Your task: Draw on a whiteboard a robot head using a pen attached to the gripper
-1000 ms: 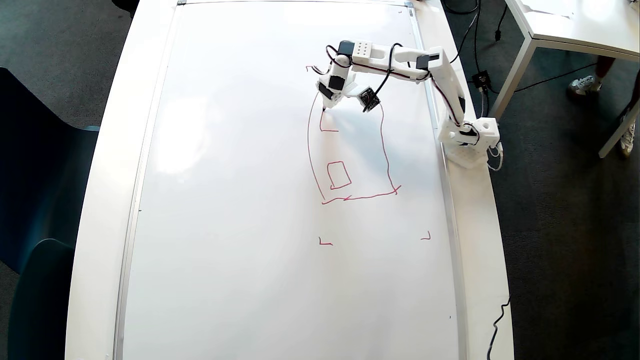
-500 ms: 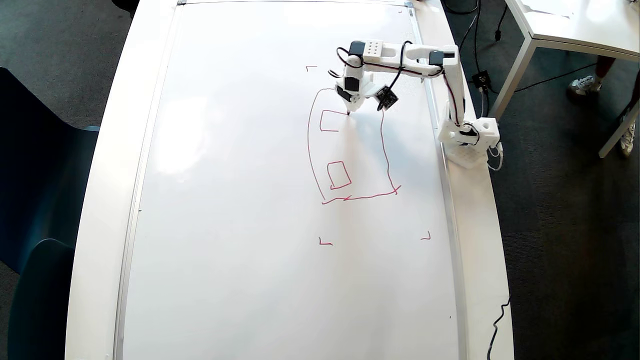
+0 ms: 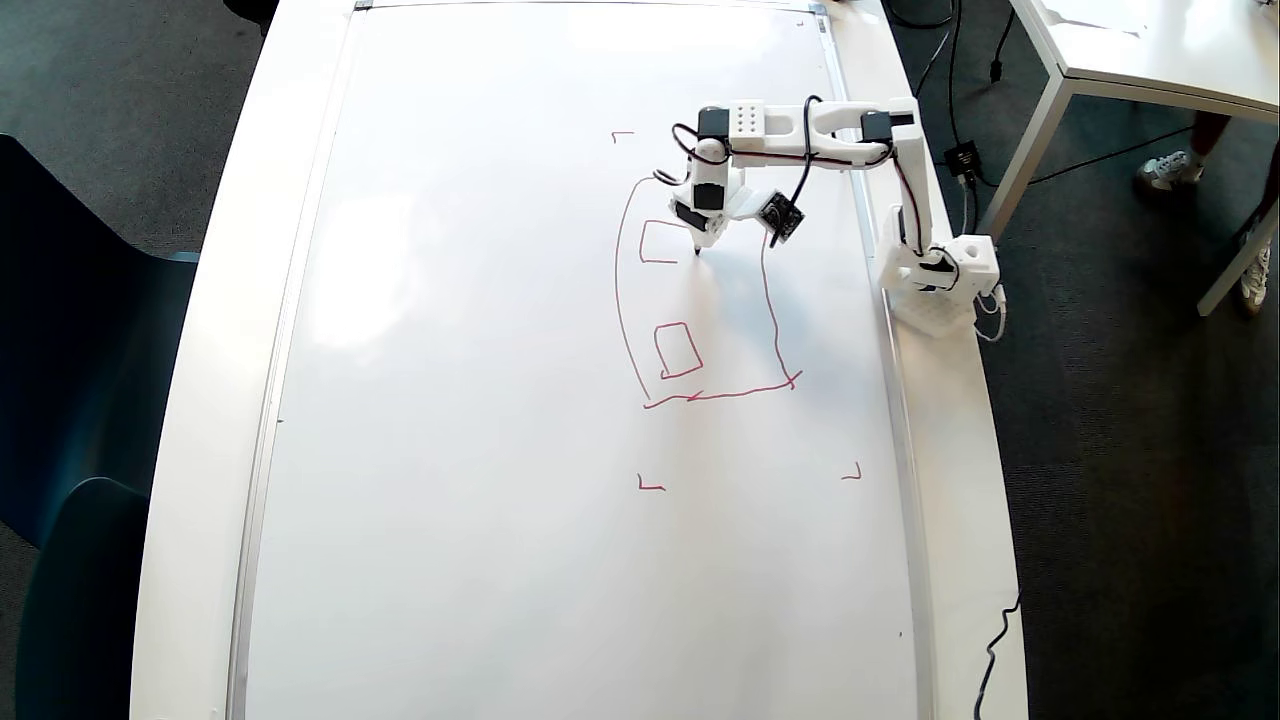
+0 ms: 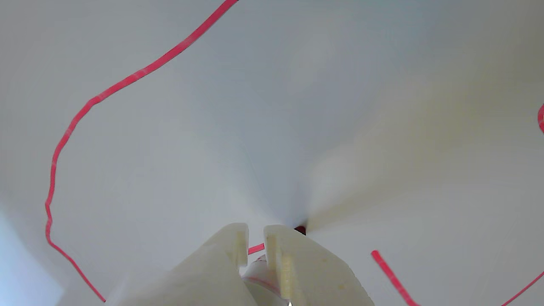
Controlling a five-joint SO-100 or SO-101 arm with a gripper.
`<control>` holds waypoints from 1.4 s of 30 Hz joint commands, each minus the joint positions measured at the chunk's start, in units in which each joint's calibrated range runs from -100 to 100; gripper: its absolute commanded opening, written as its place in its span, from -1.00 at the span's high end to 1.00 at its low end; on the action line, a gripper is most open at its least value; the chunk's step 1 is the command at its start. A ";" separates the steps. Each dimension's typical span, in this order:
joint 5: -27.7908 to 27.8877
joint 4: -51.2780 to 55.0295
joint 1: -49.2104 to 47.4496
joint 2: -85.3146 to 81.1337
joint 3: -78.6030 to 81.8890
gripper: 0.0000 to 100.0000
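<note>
The whiteboard fills most of the overhead view. The red robot head stands as a tall outline with one closed small box and an upper box open on its right. My white gripper hangs over that upper box's right side, shut on the pen, whose tip meets the board. In the wrist view the two fingers sit close together around the pen; its dark red tip touches the whiteboard beside curved red lines.
Small red corner marks lie around the drawing. The arm's base stands on the white table at the board's right edge. Another white table, cables and dark chairs surround it.
The gripper carried the pen from the upper box's top left corner rightward, drawing its top line, then moved downward in the overhead view, starting the box's right side.
</note>
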 commanded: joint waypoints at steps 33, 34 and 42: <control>-3.01 4.11 -5.83 -9.25 -6.51 0.99; -3.01 4.45 -6.42 -9.92 -5.24 0.99; -4.51 3.24 -9.66 -14.95 8.47 0.99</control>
